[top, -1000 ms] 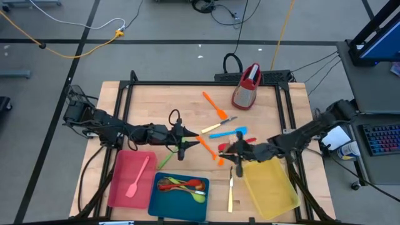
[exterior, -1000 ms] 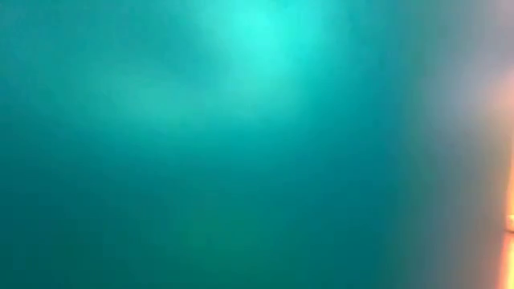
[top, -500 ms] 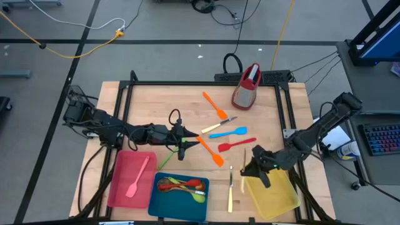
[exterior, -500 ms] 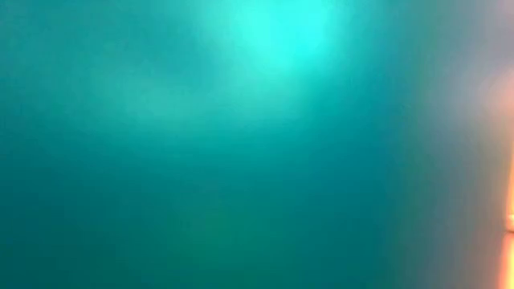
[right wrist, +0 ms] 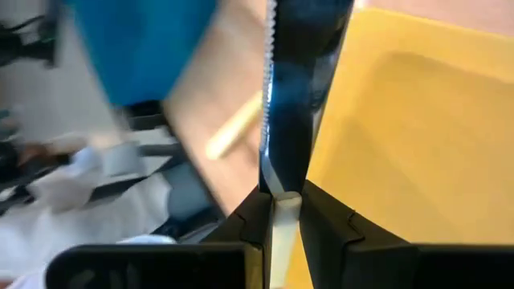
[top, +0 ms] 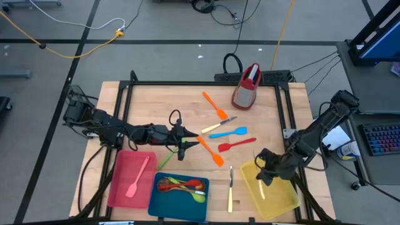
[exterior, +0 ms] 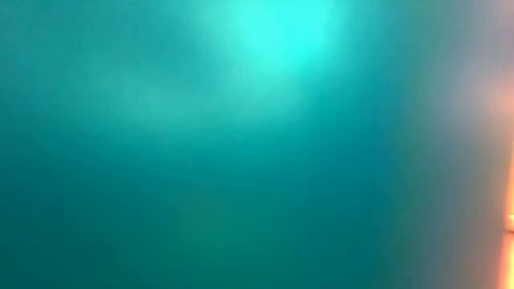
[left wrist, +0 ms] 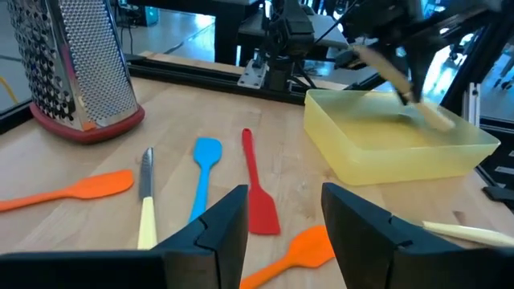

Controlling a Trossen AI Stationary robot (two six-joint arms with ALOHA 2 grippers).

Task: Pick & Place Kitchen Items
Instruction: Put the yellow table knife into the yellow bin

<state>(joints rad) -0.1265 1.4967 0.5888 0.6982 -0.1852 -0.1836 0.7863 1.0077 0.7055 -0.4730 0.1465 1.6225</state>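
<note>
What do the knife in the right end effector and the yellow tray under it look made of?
Knife: shiny serrated blade, likely metal; matte cream handle, probably plastic, pinched in the right end effector. Yellow tray: translucent, glossy walls, likely moulded plastic.

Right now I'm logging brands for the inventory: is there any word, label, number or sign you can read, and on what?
None: no readable text in any view.
Grater: no label visible.
Red tray, blue tray, yellow tray: no marks visible.
Knife in the right gripper: no lettering visible on the blade.
Keyboard beside the table: keys too small to read.
Low view: only a blurred teal surface.
</note>
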